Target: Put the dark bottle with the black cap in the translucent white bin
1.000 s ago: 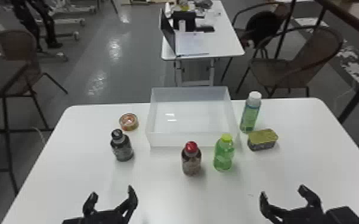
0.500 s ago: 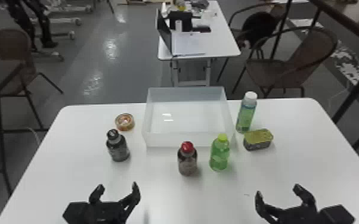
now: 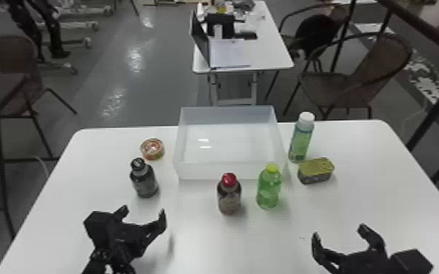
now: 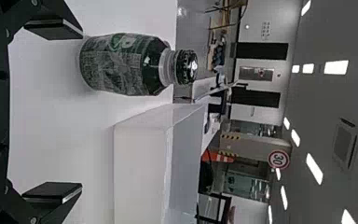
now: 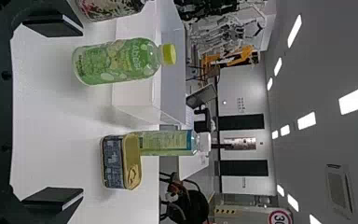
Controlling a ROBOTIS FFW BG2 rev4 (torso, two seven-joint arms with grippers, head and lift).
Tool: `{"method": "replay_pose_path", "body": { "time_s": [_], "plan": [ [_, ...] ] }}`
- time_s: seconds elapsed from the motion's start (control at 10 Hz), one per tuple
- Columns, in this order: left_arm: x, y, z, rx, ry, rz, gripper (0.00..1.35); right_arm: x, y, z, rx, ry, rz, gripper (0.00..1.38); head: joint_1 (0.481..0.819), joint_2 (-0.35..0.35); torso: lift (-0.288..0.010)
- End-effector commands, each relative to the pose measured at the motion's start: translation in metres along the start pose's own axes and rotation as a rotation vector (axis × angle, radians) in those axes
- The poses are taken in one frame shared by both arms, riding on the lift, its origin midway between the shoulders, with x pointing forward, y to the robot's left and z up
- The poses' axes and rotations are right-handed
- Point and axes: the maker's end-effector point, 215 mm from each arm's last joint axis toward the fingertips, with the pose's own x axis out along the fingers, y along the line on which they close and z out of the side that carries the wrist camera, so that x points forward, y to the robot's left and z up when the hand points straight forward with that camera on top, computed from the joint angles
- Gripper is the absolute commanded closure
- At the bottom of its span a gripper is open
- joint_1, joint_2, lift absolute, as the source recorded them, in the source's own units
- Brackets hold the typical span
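- Head view: dark bottle (image 3: pixel 144 182) upright on the table (image 3: pixel 193 237), left of and nearer than the bin (image 3: pixel 213 172); the bin is its goal.
- Left gripper (image 3: pixel 143 214) just nearer than the bottle, fingers spread, nothing between them. Right gripper (image 3: pixel 340 235) also open and empty, near right.
- In the left wrist view the bottle lines up with the left finger; we judge the hand should shift left, centre, go forward low, then close on the body.
- We'd lift upright, well over the bin's wall, before moving right.
- Round tin (image 3: pixel 152 149) beyond the bottle: we shouldn't push far. Red-capped bottle (image 3: pixel 229 195) and green bottle (image 3: pixel 268 187) front the bin; we'd cross its left side.
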Motion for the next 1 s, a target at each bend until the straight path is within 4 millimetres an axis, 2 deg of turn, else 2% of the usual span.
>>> {"method": "replay_pose_path", "body": {
  "time_s": [0.0, 0.5, 0.9],
  "plan": [
    [0.015, 0.015, 0.001, 0.019, 0.016, 0.004, 0.15, 0.0, 0.0, 0.0, 0.001, 0.001, 0.0, 0.09, 0.695, 0.069, -0.031],
    [0.06, 0.019, 0.005, 0.089, 0.064, -0.085, 0.16, 0.004, 0.003, -0.002, 0.007, 0.002, 0.005, 0.09, 0.695, 0.08, -0.031],
    [0.077, 0.037, -0.005, 0.144, 0.135, -0.09, 0.16, 0.004, 0.003, -0.004, 0.013, 0.005, 0.005, 0.09, 0.695, 0.091, -0.031]
  ]
}}
